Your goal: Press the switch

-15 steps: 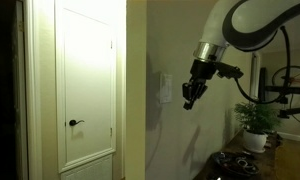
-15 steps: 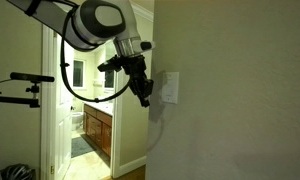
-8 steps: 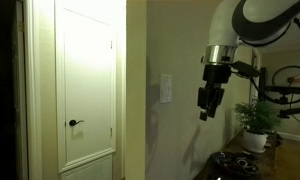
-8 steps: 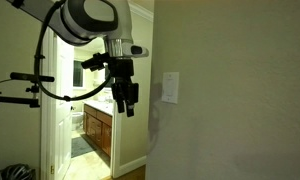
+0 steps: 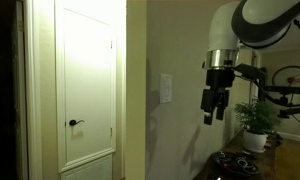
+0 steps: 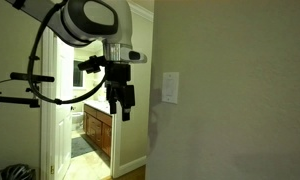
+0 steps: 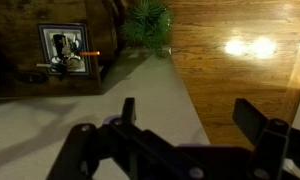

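the jaws, wide open and empty, have drawn well back from the switch [image 5: 166, 88] they were at a second ago, so the press seems done.

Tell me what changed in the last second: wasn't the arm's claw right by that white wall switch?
Yes. The gripper has pulled back from the switch, away from the wall and slightly lower. It now points down, jaws open and empty. Nothing was grasped or let go. The switch, the white door and the potted plant stayed put.
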